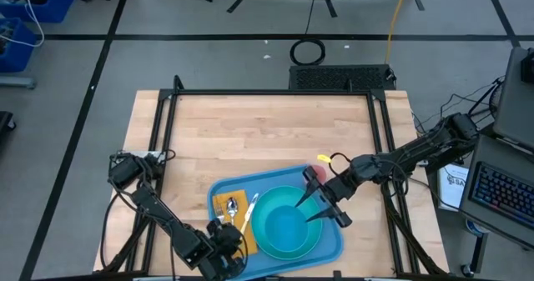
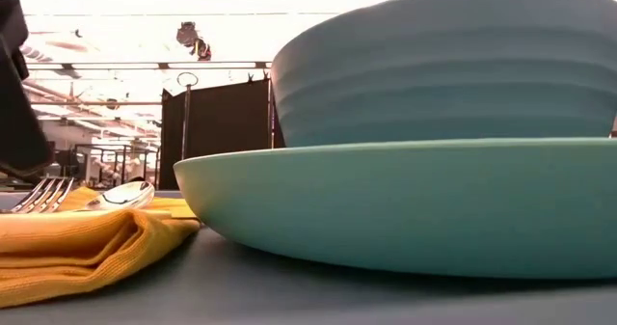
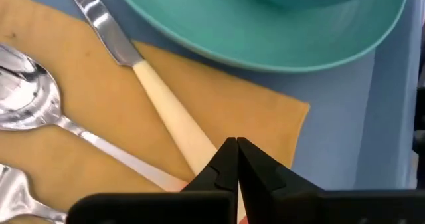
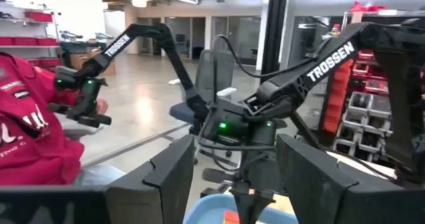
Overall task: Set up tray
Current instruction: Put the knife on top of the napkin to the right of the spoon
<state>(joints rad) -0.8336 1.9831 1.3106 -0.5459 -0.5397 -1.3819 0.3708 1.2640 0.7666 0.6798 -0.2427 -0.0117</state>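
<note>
While the wooden table (image 1: 267, 131) lies mostly bare toward twelve o'clock, the blue tray (image 1: 331, 241) sits at its six o'clock edge, a little toward the right arm's side and turned slightly askew. On the tray rests a round teal plate (image 1: 288, 224), filling its right half, and the low view shows a teal bowl (image 2: 443, 65) standing on that plate. At nine o'clock of the plate a yellow napkin (image 1: 227, 206) lies flat on the tray, its edge just short of the plate's rim in the left wrist view. On the napkin lie a spoon (image 3: 26, 98), a knife (image 3: 143, 84) with a cream handle, and a fork (image 2: 43, 195) whose tines show beside the spoon in the low view.

Open tabletop runs from the tray toward twelve o'clock and toward nine o'clock; the tray's near rim is close to the table's six o'clock edge, with little room there.

At three o'clock of the plate, the right gripper (image 1: 310, 206) hovers over the plate's rim with its fingers spread and nothing between them. At seven o'clock of the tray, the left gripper (image 3: 237, 144) is clenched tight, its tips just above the knife handle's end on the napkin, grasping nothing that can be seen.

Beyond the table, the right wrist view shows a person in a red shirt (image 4: 33, 124).
</note>
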